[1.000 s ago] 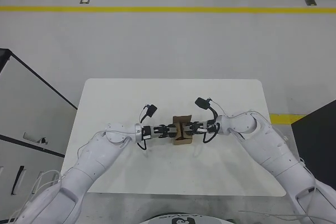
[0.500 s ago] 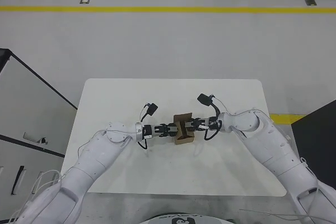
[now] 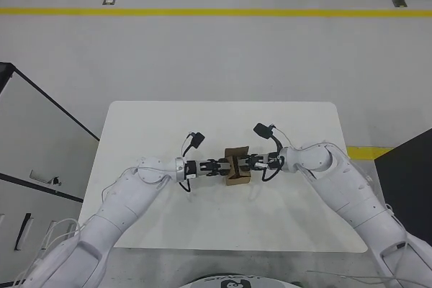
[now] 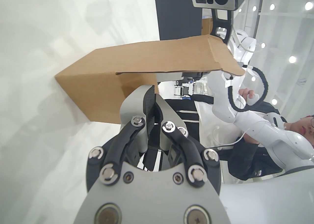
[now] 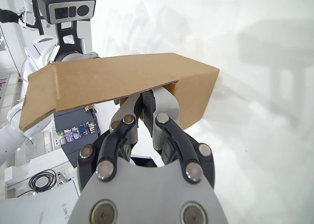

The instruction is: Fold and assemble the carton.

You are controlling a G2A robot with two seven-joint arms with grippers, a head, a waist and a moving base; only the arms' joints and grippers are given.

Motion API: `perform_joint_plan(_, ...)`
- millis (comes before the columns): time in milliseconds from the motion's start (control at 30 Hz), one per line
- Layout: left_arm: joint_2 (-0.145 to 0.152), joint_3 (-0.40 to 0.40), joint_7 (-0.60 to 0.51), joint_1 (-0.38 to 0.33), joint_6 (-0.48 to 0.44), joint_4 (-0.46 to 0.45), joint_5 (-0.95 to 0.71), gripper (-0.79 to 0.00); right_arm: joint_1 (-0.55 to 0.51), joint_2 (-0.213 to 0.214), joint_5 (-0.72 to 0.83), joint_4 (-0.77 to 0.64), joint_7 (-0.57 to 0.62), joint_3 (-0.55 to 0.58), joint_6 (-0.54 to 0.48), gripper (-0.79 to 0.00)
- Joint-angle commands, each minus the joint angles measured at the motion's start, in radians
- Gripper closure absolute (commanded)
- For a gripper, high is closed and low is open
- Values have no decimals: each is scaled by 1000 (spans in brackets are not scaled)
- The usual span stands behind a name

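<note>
1. Top view, centre: carton [image 3: 236, 167] sits on the table [image 3: 151, 129] between both grippers.
2. Left gripper [image 4: 150, 98], fingers pressed together, touches its side; pushing could slide it away.
3. Right gripper [image 5: 144, 98], likewise closed, has its tips under a flap [image 5: 98, 80]; levering may tear it.

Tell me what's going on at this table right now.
A two-armed robot is assembling a brown carton in the middle of a white table. The left claw and the right claw each look pinched shut on the carton from opposite sides, with the carton resting on the table. An end flap juts out unfolded, so the carton isn't closed up yet.
</note>
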Motion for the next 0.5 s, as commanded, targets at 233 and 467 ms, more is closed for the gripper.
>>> perform_joint_plan(233,-9,19,-9,-3,1,-16,15,0,1,-5,6,9,-4,1,-6,0)
perform_joint_plan(467,-20,31,41,-15,21,-1,43,0,-2,-5,10,11,0,10,-8,0)
